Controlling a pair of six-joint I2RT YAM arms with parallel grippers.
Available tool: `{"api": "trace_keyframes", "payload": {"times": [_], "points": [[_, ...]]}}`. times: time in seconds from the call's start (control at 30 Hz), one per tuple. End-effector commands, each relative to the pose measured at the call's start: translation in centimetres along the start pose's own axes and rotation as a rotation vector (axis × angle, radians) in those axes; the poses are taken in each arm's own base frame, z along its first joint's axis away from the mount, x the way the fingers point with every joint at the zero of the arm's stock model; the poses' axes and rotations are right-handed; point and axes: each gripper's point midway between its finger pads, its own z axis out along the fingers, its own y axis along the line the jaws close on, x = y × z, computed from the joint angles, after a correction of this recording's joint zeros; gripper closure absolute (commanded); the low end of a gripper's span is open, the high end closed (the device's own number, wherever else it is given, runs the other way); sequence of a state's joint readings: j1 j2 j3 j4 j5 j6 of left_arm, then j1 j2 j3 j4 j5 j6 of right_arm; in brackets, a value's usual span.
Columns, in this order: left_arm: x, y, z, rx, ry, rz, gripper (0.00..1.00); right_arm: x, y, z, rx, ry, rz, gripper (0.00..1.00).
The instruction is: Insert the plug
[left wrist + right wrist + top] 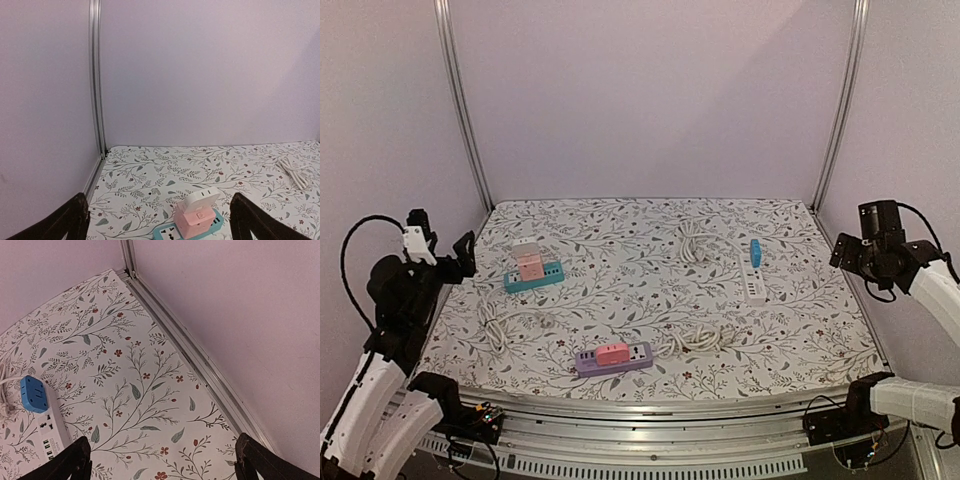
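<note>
Three power strips lie on the floral table. A teal strip (546, 276) at the left carries a pink adapter (530, 268) with a white adapter (525, 248) stacked on it; the strip (170, 232), the pink adapter (197, 222) and the white adapter (201, 199) also show in the left wrist view. A purple strip (636, 353) near the front has a pink plug (612, 352) in it. A white strip (754, 283) at the right has a blue plug (756, 250) at its far end; the right wrist view shows the strip (50, 432) and the plug (34, 392). My left gripper (466, 252) (157, 210) is open and empty, raised beside the teal strip. My right gripper (838, 255) (162, 450) is open and empty, raised near the right wall.
White cables lie coiled by the teal strip (500, 325), beside the purple strip (695, 340) and behind the white strip (692, 242). Metal frame posts (460, 100) (840, 100) and pale walls enclose the table on the left, right and back.
</note>
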State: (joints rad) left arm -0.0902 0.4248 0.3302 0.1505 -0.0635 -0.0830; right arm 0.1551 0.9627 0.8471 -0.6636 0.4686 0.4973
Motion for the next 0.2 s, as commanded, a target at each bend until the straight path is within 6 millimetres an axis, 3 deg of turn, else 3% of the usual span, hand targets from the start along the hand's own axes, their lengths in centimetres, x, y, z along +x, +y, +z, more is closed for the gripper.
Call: {"api": "trace_keyframes", "payload": {"times": [0.0, 0.17], "points": [[2.8, 2.9, 0.4, -0.106, 0.093, 0.015, 0.03, 1.1, -3.8, -0.6, 0.156, -0.039, 0.058, 0.01], [4.8, 3.7, 0.5, -0.084, 0.108, 0.069, 0.04, 1.7, -4.2, -0.1, 0.171, -0.059, 0.115, 0.02]]}}
